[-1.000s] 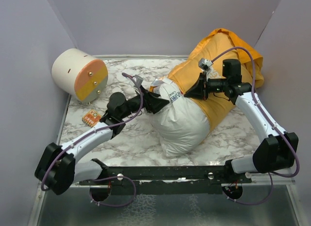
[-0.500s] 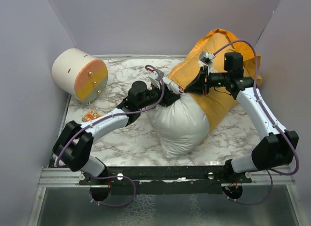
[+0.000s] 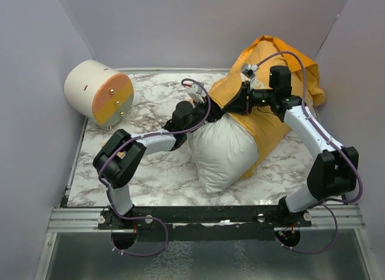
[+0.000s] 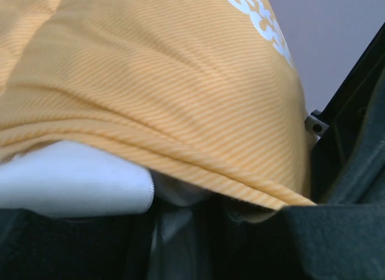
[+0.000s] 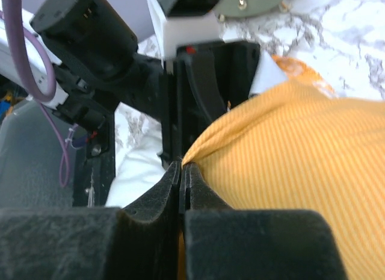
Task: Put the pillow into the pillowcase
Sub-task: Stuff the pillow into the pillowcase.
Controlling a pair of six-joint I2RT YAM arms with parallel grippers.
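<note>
Half in, half out

We see the pillow (image 3: 225, 150) on the table (image 3: 150, 171), far end inside the pillowcase (image 3: 267, 132), near end out. W/ jaws pressed together, right gripper (image 3: 237, 102) pinches pillowcase hem. At the opening: left gripper (image 3: 201, 108), jaws – can't tell.

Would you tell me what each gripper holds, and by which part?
The right gripper pinches the pillowcase at the edge of its opening. Whether the left gripper grips anything cannot be told.

ribbed cloth pillowcase (image 4: 180, 81), smooth pillow (image 4: 72, 183)
</note>
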